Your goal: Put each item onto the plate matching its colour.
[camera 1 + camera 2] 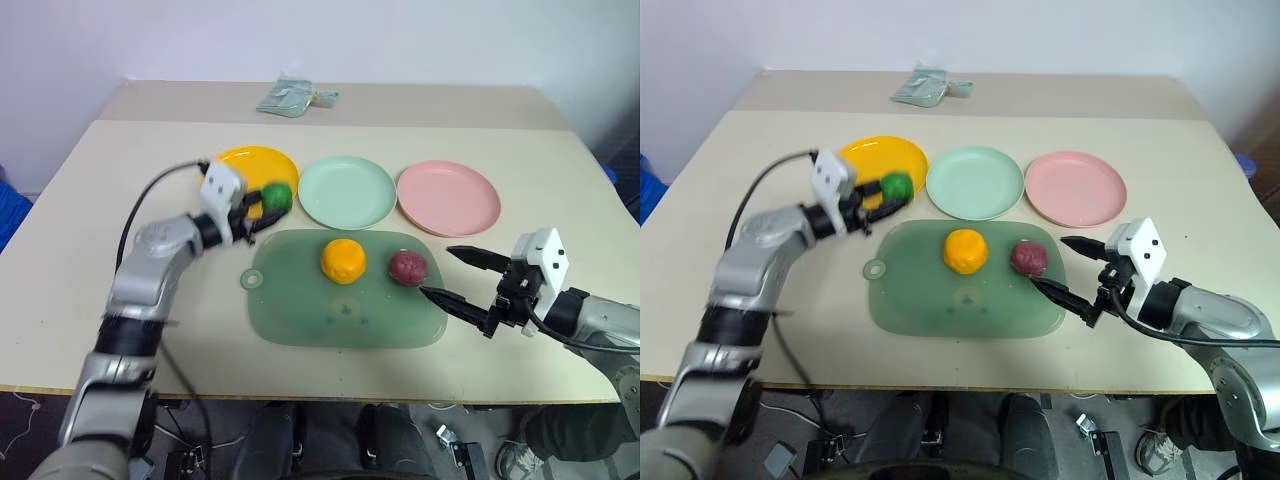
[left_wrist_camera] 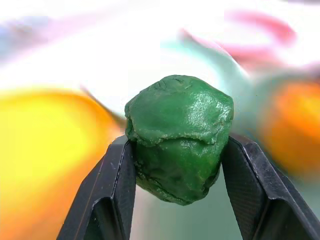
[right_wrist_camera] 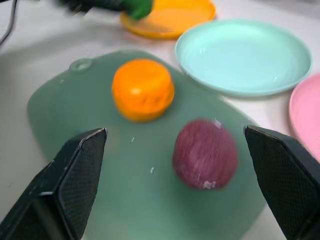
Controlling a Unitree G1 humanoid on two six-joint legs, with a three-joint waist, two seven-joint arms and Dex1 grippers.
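Firmly inside left gripper (image 2: 177, 165): green item (image 2: 179, 135)

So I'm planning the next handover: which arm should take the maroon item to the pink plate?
Right. The right gripper hangs open just beside the maroon item on the tray, on the pink plate's side. The left gripper is shut on the green item.

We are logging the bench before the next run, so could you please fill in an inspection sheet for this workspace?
Surface: beige table.
Job's things: green lump in left jaws; orange lump and maroon lump on green tray; yellow plate, mint plate, pink plate bare.
Clutter: packet at far edge.
Grippers: left gripper shut; right gripper open.
Cables: black cable on left arm.
Surroundings: white wall.
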